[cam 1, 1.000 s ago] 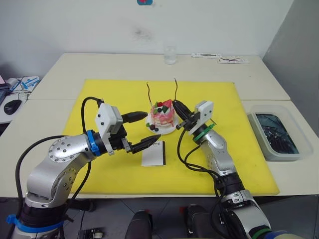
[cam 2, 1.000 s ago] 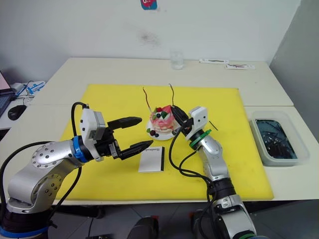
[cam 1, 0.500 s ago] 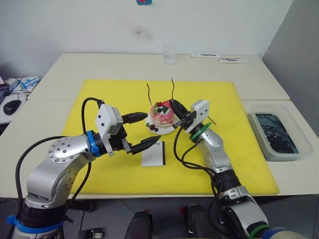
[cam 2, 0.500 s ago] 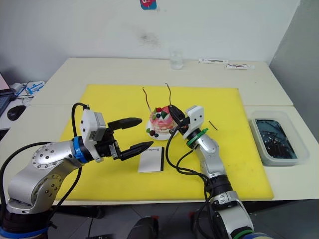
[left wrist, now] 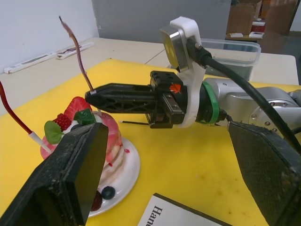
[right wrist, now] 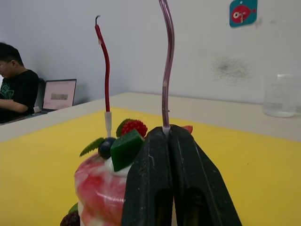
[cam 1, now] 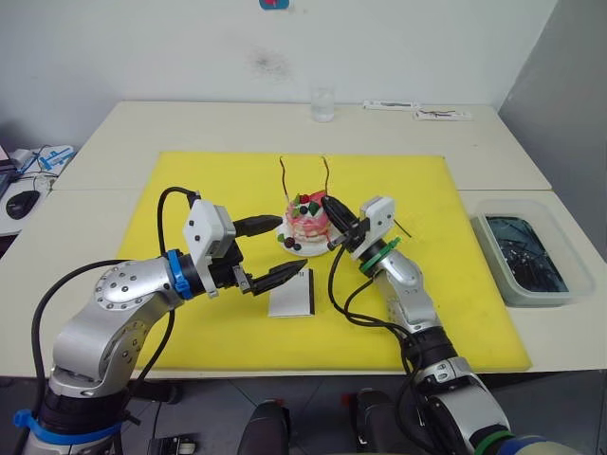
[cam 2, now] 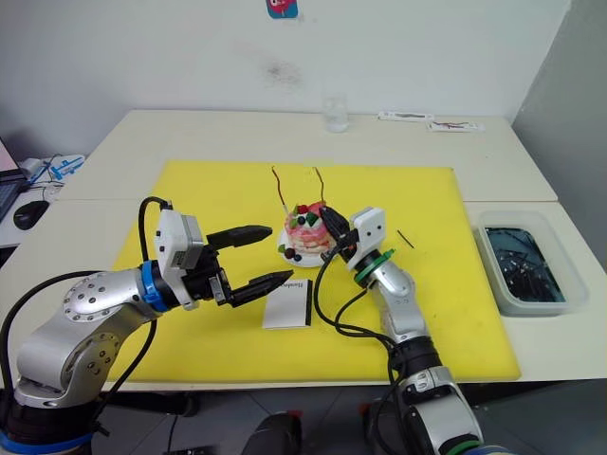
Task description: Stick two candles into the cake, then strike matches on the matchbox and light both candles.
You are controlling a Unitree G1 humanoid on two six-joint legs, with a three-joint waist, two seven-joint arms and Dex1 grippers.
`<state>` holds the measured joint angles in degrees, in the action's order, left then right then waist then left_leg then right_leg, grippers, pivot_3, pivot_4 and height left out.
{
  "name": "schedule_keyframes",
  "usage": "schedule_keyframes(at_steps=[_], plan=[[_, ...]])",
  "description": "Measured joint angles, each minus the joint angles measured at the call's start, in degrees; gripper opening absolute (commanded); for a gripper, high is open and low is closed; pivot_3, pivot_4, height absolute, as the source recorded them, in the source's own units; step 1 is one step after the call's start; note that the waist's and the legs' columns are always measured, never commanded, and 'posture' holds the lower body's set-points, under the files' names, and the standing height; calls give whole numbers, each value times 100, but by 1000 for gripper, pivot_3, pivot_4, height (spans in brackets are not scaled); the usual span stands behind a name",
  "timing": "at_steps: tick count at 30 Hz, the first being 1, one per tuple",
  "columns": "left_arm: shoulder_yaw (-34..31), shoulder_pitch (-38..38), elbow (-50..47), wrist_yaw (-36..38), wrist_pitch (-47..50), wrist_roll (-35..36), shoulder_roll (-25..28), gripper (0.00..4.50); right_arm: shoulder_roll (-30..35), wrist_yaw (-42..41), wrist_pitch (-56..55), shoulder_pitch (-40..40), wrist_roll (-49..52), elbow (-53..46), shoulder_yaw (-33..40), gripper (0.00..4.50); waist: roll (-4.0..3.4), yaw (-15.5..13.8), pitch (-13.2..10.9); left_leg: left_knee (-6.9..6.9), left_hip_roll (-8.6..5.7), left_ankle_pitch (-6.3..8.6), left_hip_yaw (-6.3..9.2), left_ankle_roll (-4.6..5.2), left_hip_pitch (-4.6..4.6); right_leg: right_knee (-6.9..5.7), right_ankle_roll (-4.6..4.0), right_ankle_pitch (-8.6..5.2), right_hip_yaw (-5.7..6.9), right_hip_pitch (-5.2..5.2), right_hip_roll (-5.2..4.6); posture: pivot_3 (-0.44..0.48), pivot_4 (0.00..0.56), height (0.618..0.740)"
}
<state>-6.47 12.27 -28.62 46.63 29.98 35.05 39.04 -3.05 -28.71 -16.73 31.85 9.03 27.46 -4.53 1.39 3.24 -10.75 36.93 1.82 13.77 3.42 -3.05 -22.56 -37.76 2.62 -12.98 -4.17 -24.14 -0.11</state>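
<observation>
1. Change: right claw [cam 1: 330, 208] has moved in from the cake's right side and now sits against the cake's [cam 1: 308, 224] upper right edge. The candle it carries [cam 1: 326, 172] now stands above the cake's right rim. Judged: 2nd candle is at the insertion point, not yet clearly seated.
2. Right claw state: fingers pressed together, pinching the carried candle by its pale lower end; the candle rises from the fingertips in the right wrist view, close to upright, slight curve at the tip.
3. Planted candle [cam 1: 285, 176]: stuck upright in the cake's left part, pale base in the topping, beside berries and leaf.
4. Cake: on white plate [cam 1: 321, 250], on yellow mat [cam 1: 190, 190], mid-desk [cam 1: 142, 123].
5. Left claw [cam 1: 275, 250]: spread wide, holding nothing; no change in pose. Hovers low over the mat left of the cake, one finger toward the plate, the other over the matchbox.
6. Matchbox [cam 1: 291, 293]: flat on the mat, just in front of the plate, black strip on its right edge. Untouched.
7. Matches: one thin dark stick [cam 1: 405, 229] on the mat right of the right arm; the 2nd can't be made out.
8. Right arm pose: forearm angled up from the near desk edge, wrist bent toward the cake, fingers pointing left, roughly level.
9. Task status (judged): candle 1 done, candle 2 in hand at the cake; striking and lighting not yet begun.
</observation>
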Motion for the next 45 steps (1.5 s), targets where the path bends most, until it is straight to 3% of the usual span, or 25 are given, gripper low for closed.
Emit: schedule_keyframes(at_steps=[17,20,26,34,39,45], plan=[[66,-3,0,-85,-15,-7,-23,4500,-135,-55,-188,-108,123,147,20,27,0,5,0,0,0,0,0,0,7,-1,-14,-8,-1,4,1,0,150,740],[107,-4,0,-90,-25,-19,-24,4500,-175,-44,-128,-108,141,119,57,678,0,5,0,-1,0,0,0,0,5,-1,-13,-8,-1,3,1,0,150,740],[152,-8,0,-104,-60,-61,-44,4500,-199,13,-18,-108,182,-171,102,2832,-2,5,-1,-5,0,0,1,0,3,-1,-11,-7,0,0,1,0,150,740],[133,1,6,-278,251,-73,13,4500,163,-36,719,-463,374,-1762,44,2832,-2,-1,-2,-6,0,0,4,0,-1,2,-11,-10,2,-1,0,0,150,740],[-268,20,96,-492,1239,596,195,4500,842,-362,1607,-1117,575,-3036,-154,2832,-3,5,-2,-8,0,0,5,0,-1,1,-17,-16,3,-4,0,0,150,740],[-1056,136,833,-550,3562,2439,1050,4500,2180,-796,3073,-1755,768,-4619,-388,2832,-2,12,-5,-6,1,1,12,0,-2,0,-35,-29,10,-5,1,0,150,740]])
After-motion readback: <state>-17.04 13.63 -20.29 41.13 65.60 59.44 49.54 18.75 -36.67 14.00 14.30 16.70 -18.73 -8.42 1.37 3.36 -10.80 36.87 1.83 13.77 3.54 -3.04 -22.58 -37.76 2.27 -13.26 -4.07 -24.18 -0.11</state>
